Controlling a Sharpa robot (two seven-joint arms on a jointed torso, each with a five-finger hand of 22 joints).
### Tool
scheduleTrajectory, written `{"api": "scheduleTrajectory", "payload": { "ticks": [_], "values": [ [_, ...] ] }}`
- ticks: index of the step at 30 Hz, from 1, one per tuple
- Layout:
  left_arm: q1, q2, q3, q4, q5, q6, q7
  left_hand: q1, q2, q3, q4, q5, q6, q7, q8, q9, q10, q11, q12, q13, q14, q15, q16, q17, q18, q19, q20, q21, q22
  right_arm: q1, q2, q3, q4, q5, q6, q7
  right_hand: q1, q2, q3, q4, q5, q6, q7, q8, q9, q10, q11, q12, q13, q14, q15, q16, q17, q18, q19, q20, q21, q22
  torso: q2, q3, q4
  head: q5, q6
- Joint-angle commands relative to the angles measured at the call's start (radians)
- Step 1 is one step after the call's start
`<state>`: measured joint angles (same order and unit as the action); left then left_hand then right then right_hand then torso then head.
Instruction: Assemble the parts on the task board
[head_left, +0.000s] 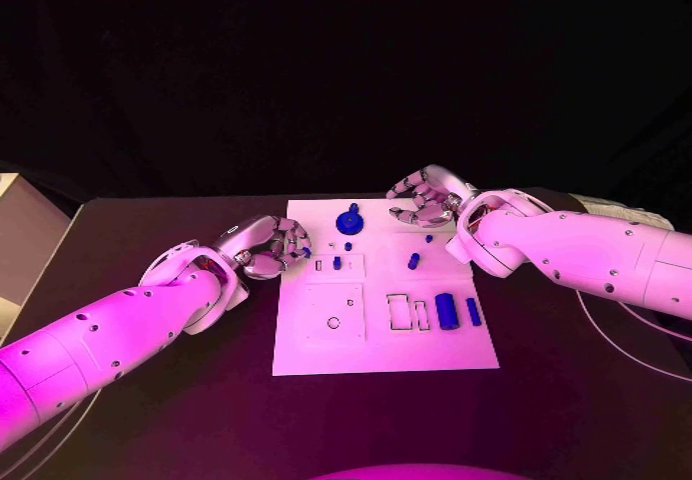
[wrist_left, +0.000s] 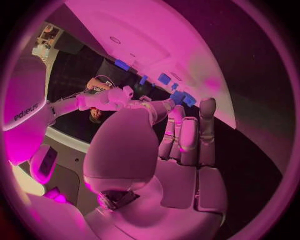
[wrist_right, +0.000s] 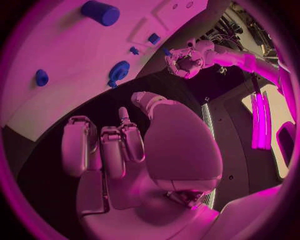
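The white task board lies mid-table. On it a round blue part sits at the far end, small blue pegs stand near the middle, and two blue cylinders lie on the right side. My left hand hovers at the board's left edge, fingers loosely bent and holding a small blue part. At the far right corner my right hand hangs curved and empty. In the right wrist view, the right hand is over black table beside the board, near the round part. The left hand shows a blue part at its fingertips.
A pale box stands at the table's left edge. A thin cable trails over the black table under my right arm. Empty rectangular recesses and a plate with a hole mark the board's near half.
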<state>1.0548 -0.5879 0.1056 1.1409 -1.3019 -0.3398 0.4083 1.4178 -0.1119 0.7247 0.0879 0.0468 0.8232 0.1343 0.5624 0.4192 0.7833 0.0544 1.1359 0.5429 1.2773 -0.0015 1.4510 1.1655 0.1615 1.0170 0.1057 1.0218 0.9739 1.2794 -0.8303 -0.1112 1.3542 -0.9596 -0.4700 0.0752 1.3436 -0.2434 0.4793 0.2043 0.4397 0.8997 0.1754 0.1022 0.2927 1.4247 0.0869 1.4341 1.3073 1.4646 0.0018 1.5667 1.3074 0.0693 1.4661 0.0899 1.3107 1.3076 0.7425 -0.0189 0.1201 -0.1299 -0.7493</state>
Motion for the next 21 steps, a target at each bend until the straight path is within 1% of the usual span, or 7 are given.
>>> {"api": "scheduleTrajectory", "payload": {
  "ticks": [1,6,12,17,21],
  "values": [
    [-0.003,0.008,-0.001,-0.003,-0.002,-0.088,0.061,0.012,0.001,0.005,-0.001,0.004,0.027,-0.006,0.009,0.062,0.0,-0.001,0.006,-0.001,0.01,0.001,0.007,0.002,0.004,0.006,-0.002,0.007,0.002,-0.001,0.001,0.0,0.002,-0.004,0.001,0.011,-0.012,0.0,0.005,-0.001,0.004,0.009,0.0,-0.003,-0.001,0.005,-0.001,0.006,0.124,0.106,0.002,0.004,0.263,-0.01,0.04,0.007,0.001,0.038,0.0,0.0001,-0.0001,0.0,0.0],
    [-0.005,0.014,-0.003,-0.004,0.001,-0.093,0.065,0.013,-0.001,0.006,-0.002,0.004,0.029,-0.006,0.009,0.062,0.002,-0.002,0.006,-0.002,0.011,0.001,0.008,0.004,0.004,0.008,-0.003,0.01,0.004,-0.001,0.001,0.0,0.001,-0.004,0.001,0.011,-0.012,0.0,0.005,-0.001,0.004,0.009,0.0,-0.003,-0.001,0.005,-0.001,0.006,0.124,0.106,0.002,0.004,0.263,-0.01,0.04,0.007,0.001,0.038,-0.001,0.0012,-0.0003,0.001,0.0],
    [-0.007,0.021,-0.006,-0.004,-0.005,-0.07,0.057,0.013,-0.003,0.007,-0.003,0.004,0.031,-0.006,0.008,0.062,0.003,-0.002,0.006,-0.003,0.011,0.001,0.008,0.003,0.005,0.005,-0.003,0.008,0.003,-0.001,0.002,0.0,0.001,-0.004,0.001,0.012,-0.012,0.0,0.005,-0.001,0.004,0.009,0.0,-0.003,-0.001,0.005,-0.001,0.006,0.124,0.106,0.002,0.004,0.263,-0.01,0.04,0.007,0.001,0.038,0.0,0.0014,-0.0005,0.001,0.0],
    [-0.009,0.024,-0.015,-0.005,-0.012,-0.048,0.049,0.013,-0.003,0.008,-0.003,0.003,0.031,-0.006,0.008,0.062,0.002,-0.002,0.006,-0.003,0.009,0.001,0.008,0.001,0.006,0.003,-0.003,0.007,0.0,-0.001,0.002,0.0,0.001,-0.004,0.0,0.012,-0.015,0.0,0.006,-0.002,0.004,0.009,0.0,-0.004,-0.001,0.005,-0.001,0.006,0.125,0.106,0.002,0.004,0.263,-0.01,0.04,0.007,0.0,0.038,0.0,0.0015,-0.0013,0.002,0.001],
    [-0.01,0.026,-0.023,-0.005,-0.024,-0.02,0.036,0.013,-0.004,0.008,-0.003,0.003,0.031,-0.006,0.008,0.062,0.002,-0.002,0.005,-0.003,0.009,0.001,0.008,0.001,0.006,0.001,-0.003,0.005,-0.001,-0.001,0.001,0.0,0.002,-0.004,0.0,0.012,-0.015,0.0,0.006,-0.002,0.004,0.009,0.0,-0.004,-0.001,0.005,-0.001,0.006,0.125,0.106,0.002,0.004,0.263,-0.01,0.04,0.007,0.0,0.038,0.0,0.0009,-0.0002,0.0,-0.001]
  ]
}}
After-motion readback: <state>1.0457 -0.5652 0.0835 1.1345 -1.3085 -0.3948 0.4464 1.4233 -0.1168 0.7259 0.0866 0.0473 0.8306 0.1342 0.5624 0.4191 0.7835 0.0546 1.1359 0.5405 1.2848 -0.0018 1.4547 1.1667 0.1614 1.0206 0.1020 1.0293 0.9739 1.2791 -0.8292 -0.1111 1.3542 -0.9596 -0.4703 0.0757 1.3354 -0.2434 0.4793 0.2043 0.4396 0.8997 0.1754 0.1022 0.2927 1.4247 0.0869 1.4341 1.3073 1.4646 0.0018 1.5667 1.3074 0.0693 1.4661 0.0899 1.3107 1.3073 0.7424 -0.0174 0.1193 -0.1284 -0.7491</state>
